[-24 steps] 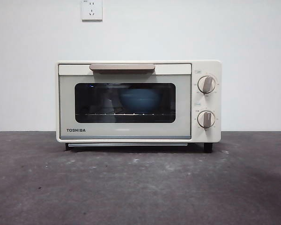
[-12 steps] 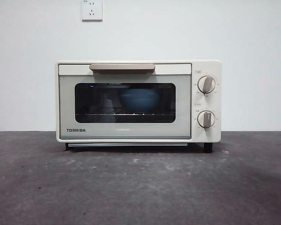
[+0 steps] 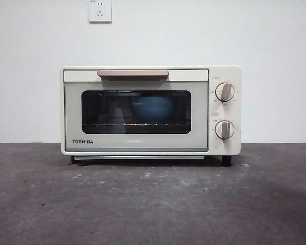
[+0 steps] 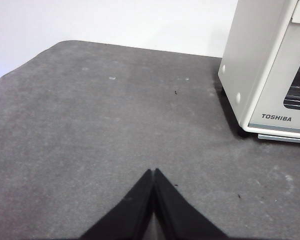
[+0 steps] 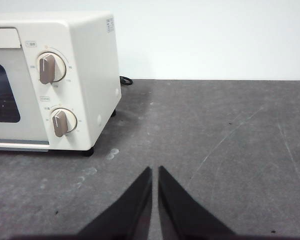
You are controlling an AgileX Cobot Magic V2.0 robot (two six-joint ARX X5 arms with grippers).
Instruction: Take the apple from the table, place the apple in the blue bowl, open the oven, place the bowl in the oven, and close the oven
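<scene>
A: Count, left to right?
B: One left end effector (image 4: 153,172), tips together, over the dark grey matte counter (image 3: 153,204). One cream-white boxy oven (image 3: 151,109), door closed, two grey knobs (image 3: 225,92); one round blue bowl (image 3: 152,108) inside. One right end effector (image 5: 155,170), nearly together.

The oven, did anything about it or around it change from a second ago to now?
Nothing visibly changed. The oven is shut as before, and the blue bowl sits in the same spot behind its glass. Neither hand shows in the front view at any of these moments.
</scene>
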